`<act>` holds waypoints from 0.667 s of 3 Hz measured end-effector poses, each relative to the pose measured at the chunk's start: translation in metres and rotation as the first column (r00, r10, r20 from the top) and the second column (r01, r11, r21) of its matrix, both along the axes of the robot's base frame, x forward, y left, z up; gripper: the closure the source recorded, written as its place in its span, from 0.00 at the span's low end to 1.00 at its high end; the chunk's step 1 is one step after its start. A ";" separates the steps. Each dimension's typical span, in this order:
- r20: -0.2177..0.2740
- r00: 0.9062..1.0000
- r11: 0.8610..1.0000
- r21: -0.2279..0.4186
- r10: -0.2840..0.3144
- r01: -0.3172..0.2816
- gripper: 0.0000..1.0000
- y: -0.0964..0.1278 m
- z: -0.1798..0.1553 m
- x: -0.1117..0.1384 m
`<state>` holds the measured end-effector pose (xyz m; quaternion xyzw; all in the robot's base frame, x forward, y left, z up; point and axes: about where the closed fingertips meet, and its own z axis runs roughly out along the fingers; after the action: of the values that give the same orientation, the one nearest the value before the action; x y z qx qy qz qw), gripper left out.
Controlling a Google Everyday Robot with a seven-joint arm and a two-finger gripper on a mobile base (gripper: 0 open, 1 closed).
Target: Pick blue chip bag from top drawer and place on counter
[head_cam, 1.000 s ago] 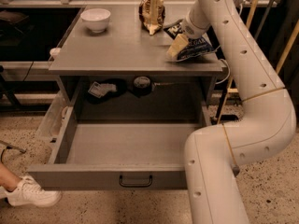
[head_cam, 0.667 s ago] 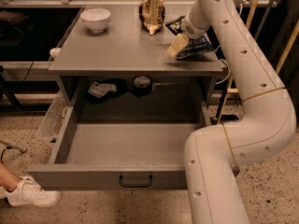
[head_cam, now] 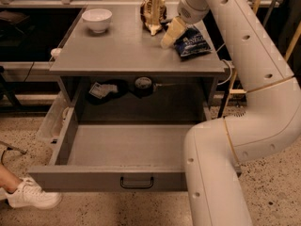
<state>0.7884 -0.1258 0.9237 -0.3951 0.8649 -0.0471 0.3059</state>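
Note:
The blue chip bag (head_cam: 192, 42) lies flat on the counter (head_cam: 117, 51) near its right edge, white lettering up. My gripper (head_cam: 170, 33) is over the counter just left of the bag, at its left edge, with the arm coming down from the upper right. The top drawer (head_cam: 80, 178) is pulled wide out below the counter, and the part of its floor that shows is bare. Its dark bar handle (head_cam: 136, 182) is at the centre of the front panel.
A white bowl (head_cam: 97, 19) stands at the counter's back left. A brown-and-cream upright bag (head_cam: 153, 12) stands at the back, just left of my gripper. Small items (head_cam: 104, 89) sit in the recess behind the drawer. A person's white shoe (head_cam: 29, 196) is at the bottom left.
My gripper has moved a little up and to the left, away from the blue chip bag. The bag stays on the counter.

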 end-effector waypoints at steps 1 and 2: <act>0.060 0.991 0.982 -0.135 -0.124 0.131 0.00 0.018 0.049 -0.027; 0.075 0.990 0.984 -0.127 -0.119 0.128 0.00 0.021 0.049 -0.022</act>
<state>0.7668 -0.1053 0.9729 -0.3583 0.8720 -0.1363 0.3043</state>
